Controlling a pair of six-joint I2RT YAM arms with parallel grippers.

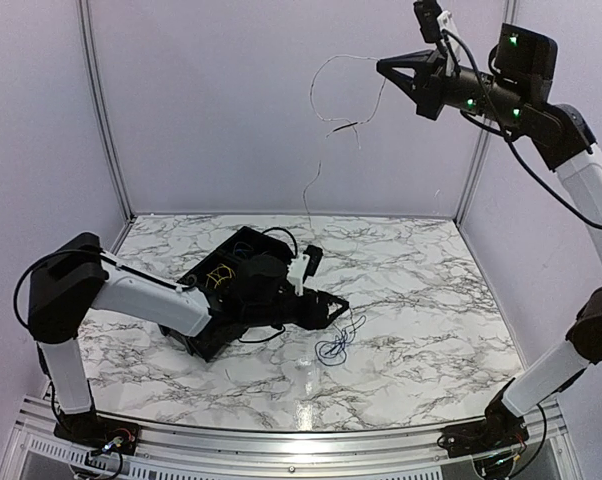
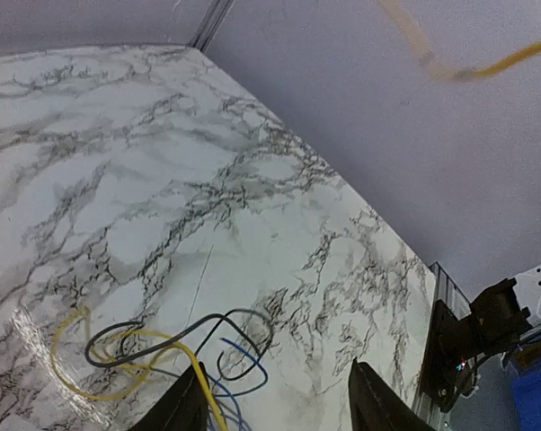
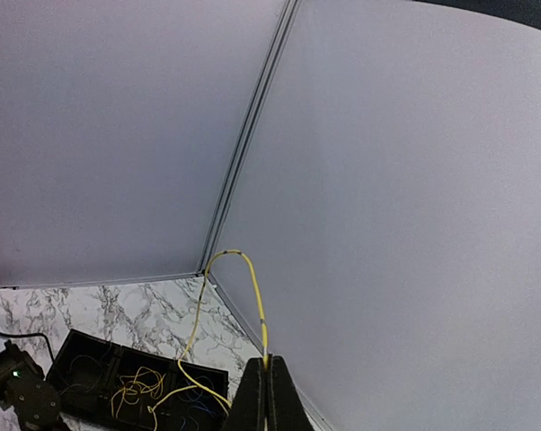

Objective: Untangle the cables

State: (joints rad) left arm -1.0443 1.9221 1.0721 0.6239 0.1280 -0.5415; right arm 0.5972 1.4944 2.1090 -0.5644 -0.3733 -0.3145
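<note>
My right gripper point(image 1: 383, 68) is raised high at the back right, shut on one thin yellow cable point(image 3: 252, 283). In the right wrist view the fingertips point(image 3: 266, 366) pinch it partway along. The cable arches up, then hangs toward the black tray point(image 3: 82, 364). In the top view it is a pale loop point(image 1: 326, 72) with a strand dangling below point(image 1: 307, 195). My left gripper point(image 1: 333, 304) is low over the table, open and empty. A small tangle of blue, black and yellow cables point(image 2: 176, 350) lies just in front of its left finger point(image 2: 182, 409), and shows in the top view point(image 1: 339, 342).
A black open tray point(image 1: 243, 240) sits left of centre, partly under my left arm, with more yellow cables point(image 1: 219, 275) and blue ones inside. Grey walls close the back and sides. The table's right edge and rail point(image 2: 437, 296) show in the left wrist view.
</note>
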